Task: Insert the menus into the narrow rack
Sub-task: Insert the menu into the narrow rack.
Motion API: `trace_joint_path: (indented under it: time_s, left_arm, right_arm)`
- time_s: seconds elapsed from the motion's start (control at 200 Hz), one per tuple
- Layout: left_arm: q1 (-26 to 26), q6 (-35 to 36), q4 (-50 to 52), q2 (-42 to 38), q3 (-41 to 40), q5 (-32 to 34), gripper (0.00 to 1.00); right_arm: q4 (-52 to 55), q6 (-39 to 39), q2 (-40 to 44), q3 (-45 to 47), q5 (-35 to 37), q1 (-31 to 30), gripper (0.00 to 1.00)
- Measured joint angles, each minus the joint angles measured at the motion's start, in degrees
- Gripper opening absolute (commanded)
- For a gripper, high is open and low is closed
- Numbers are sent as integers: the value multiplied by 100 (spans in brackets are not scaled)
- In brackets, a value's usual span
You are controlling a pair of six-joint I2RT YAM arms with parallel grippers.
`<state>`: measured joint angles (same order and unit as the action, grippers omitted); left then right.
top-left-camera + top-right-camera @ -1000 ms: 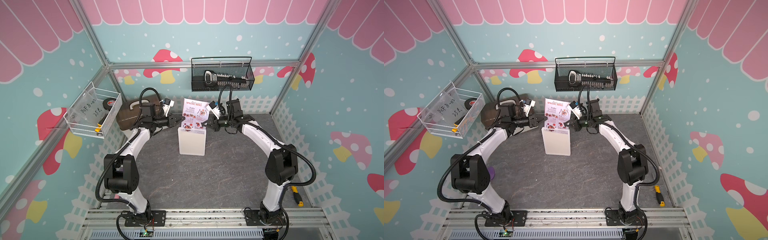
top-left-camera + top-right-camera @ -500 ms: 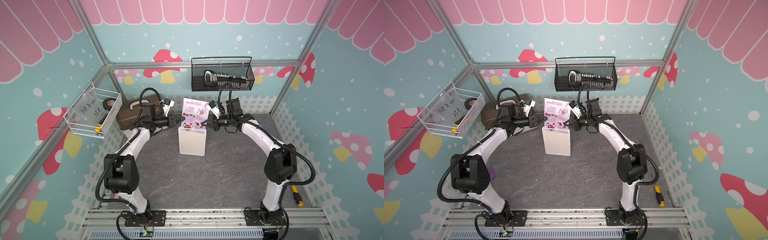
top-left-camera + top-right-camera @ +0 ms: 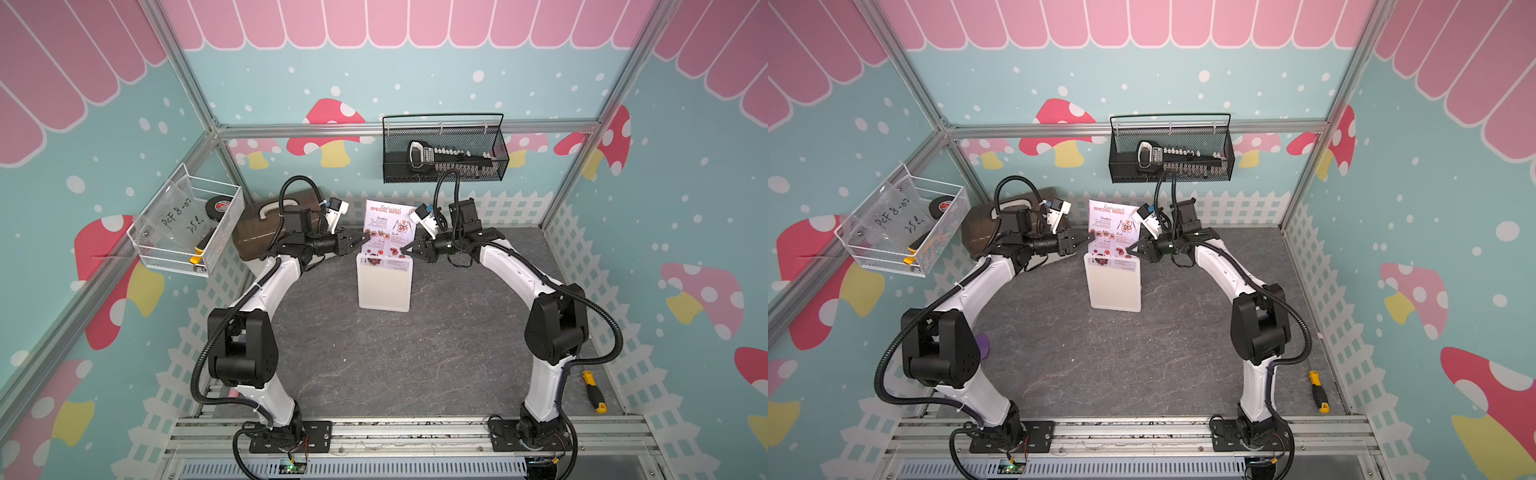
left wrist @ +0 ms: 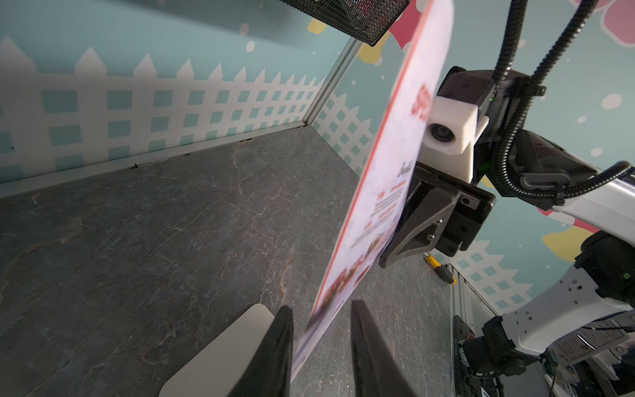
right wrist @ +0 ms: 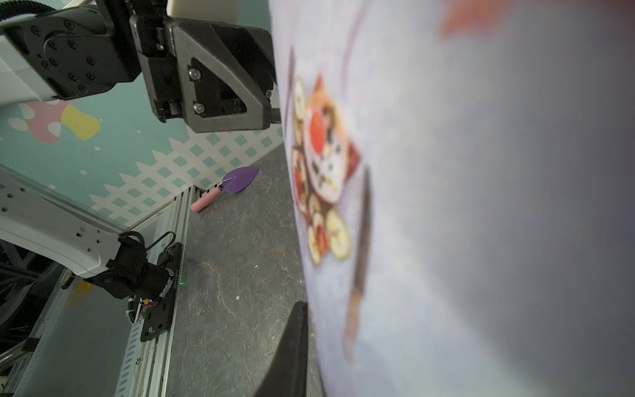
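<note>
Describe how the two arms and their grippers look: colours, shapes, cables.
Both the left arm and right arm have white link shells and bulky black joint housings, with ribbed black cable conduit looping alongside. The left gripper and right gripper are black with tapered, pointed jaws, each topped by a white camera block with a blue connector.

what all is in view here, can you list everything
white translucent plastic rack: 1, white, mid-table
white paper menu with red heading: 1, upright, lower end in rack
black mesh basket: 1, black, back wall, holds black tool
white wire basket: 1, white, left wall, holds black tape roll
brown case with white handle: 1, brown, table's back left
yellow-and-black screwdriver: 1, table's right side
purple trowel with pink handle: 1, table's left side
grey stone-look table: 1, grey, underneath
left end effector: 1, black, jaws apart around menu's edge
right end effector: 1, black, at menu's opposite edge, grip unclear
</note>
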<state>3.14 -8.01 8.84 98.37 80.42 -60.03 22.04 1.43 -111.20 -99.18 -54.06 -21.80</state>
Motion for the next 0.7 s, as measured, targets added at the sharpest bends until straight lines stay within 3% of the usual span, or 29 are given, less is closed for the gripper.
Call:
trace_joint_path:
  time_s: [0.12,0.375,0.695]
  left_arm:
    - [0,31,9,0,2,-15,12]
    - [0,79,13,0,2,-20,10]
    - [0,76,-7,0,-133,2,8]
  right_arm:
    - [7,-11,0,0,4,0,17]
    - [-166,90,0,17,50,0,17]
    - [-409,251,0,68,201,0,10]
